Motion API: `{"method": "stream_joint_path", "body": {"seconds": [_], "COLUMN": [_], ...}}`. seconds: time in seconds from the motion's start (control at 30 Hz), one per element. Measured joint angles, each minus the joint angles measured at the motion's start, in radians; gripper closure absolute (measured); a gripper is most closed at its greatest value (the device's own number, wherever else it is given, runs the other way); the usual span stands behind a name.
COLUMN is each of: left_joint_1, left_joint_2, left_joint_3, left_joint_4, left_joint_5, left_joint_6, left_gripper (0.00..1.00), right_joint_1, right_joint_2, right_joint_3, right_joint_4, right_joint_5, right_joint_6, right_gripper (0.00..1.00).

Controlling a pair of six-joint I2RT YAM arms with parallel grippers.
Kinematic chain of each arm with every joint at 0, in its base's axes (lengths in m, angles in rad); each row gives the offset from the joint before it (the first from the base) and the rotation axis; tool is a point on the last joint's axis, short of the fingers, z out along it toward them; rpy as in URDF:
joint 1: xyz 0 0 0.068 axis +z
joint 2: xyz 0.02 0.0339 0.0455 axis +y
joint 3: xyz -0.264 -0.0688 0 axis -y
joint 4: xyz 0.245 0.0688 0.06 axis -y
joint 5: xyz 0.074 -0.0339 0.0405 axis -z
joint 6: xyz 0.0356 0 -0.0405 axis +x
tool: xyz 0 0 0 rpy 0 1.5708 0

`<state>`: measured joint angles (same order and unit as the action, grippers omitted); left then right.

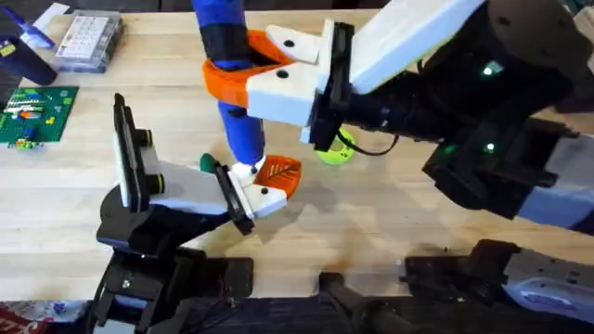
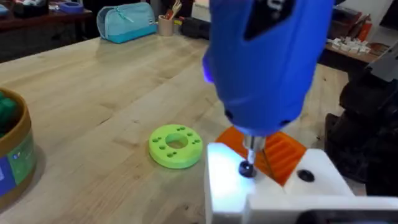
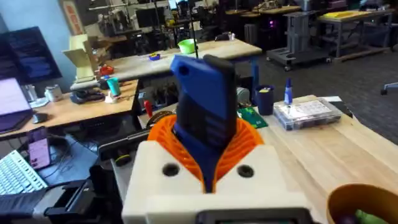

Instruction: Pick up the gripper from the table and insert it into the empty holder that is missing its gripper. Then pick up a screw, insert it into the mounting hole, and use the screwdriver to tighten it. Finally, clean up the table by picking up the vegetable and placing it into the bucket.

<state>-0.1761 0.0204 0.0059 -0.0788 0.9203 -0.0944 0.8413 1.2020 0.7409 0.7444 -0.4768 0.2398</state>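
Here the right pincer (image 1: pixel 269 70) pinches the screwdriver (image 1: pixel 227 65), its tip on the holder (image 2: pixel 261 186); lime-green disc (image 2: pixel 176 146) beside, bucket (image 2: pixel 12 149) farther; left pincer is shut.

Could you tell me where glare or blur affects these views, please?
Left wrist view: a lit patch washes out the white holder under the screwdriver tip, and the blue body close to the lens is soft. Overhead view: the right arm near the camera shows large and blurred. Right wrist view: the screwdriver in the right gripper is sharp enough; the room behind is soft.
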Motion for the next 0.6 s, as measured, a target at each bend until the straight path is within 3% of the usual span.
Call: {"method": "stream_joint_path", "body": {"seconds": [0.6], "left_joint_1": [0.000], "left_joint_2": [0.000], "left_joint_3": [0.000], "left_joint_4": [0.000], "left_joint_5": [0.000], "left_joint_6": [-0.005], "left_gripper": [0.984], "right_joint_1": [0.000], "right_joint_2": [0.024], "right_joint_3": [0.000], "right_joint_4": [0.008], "right_joint_5": [-0.003], "right_joint_6": [0.000], "right_gripper": [0.963]}}
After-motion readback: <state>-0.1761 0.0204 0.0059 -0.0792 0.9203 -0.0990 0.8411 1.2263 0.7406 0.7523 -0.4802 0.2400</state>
